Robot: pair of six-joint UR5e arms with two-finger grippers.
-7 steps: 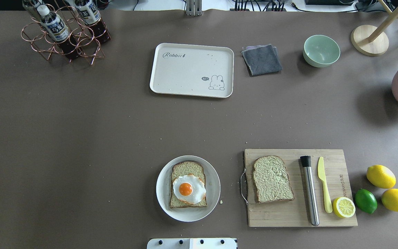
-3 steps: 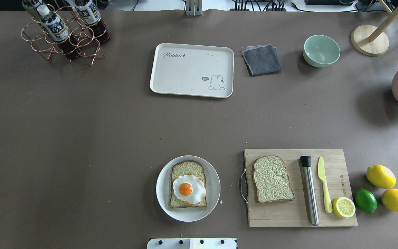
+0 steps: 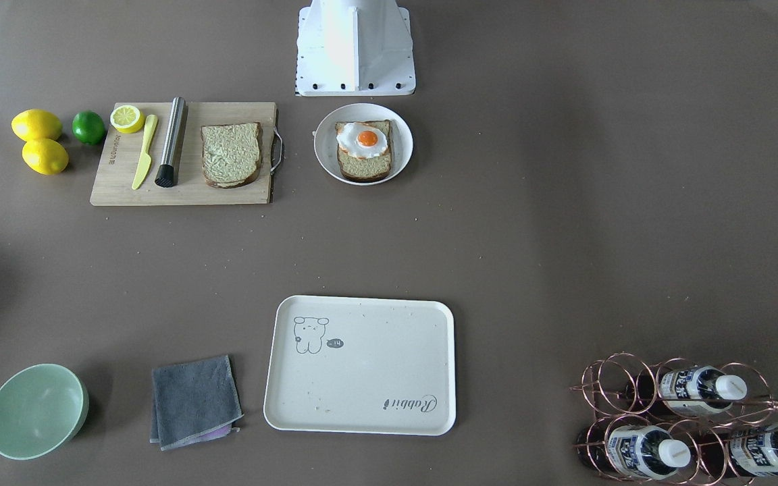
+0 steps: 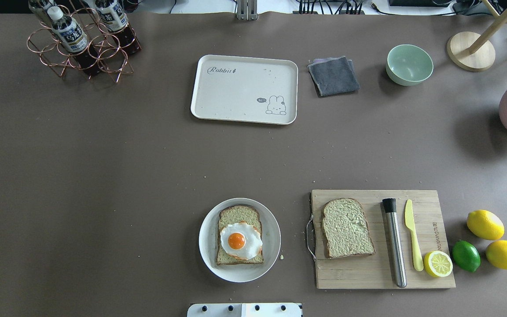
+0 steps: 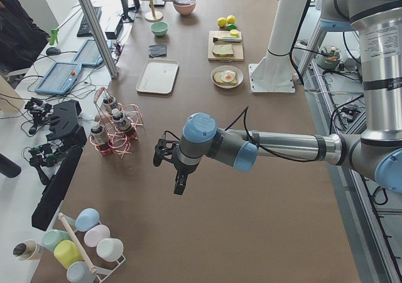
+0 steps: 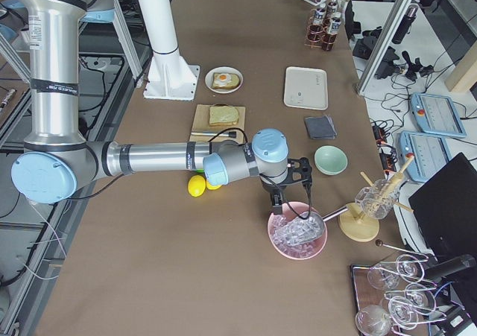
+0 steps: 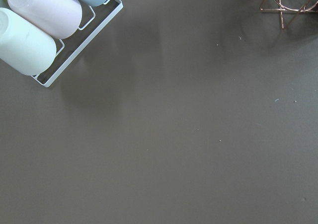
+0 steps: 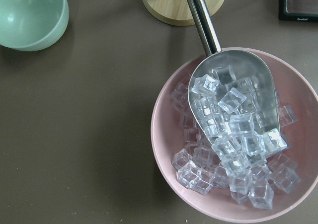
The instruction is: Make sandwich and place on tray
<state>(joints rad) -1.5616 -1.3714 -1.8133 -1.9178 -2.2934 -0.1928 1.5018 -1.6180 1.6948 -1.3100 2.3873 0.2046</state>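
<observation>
Left gripper [image 5: 178, 184]: its jaws are wide open; it hangs over bare table between copper bottle rack [image 5: 116, 132] and cup rack [image 5: 81, 245]. Right gripper [image 6: 277, 202]: jaws likewise wide open; it hangs above pink bowl [image 8: 159, 134] of ice cubes with steel scoop [image 8: 201, 20] lying in it, green bowl [image 8: 30, 15] near. Sandwich, in parts: lower bread slice [image 4: 238, 214] flat on round white plate [image 4: 207, 240] at the robot's edge, fried egg [image 4: 240, 241] resting on it; second bread slice [image 4: 347, 228] flat on wooden cutting board [image 4: 368, 273], to the plate's right, alongside steel cylinder [image 4: 394, 242], yellow knife [image 4: 412, 233] and lemon half [image 4: 438, 263]. Tray [image 4: 240, 92]: far side of the table, well apart from plate and board, a few crumbs on it; grey cloth [image 4: 333, 75] just beside
</observation>
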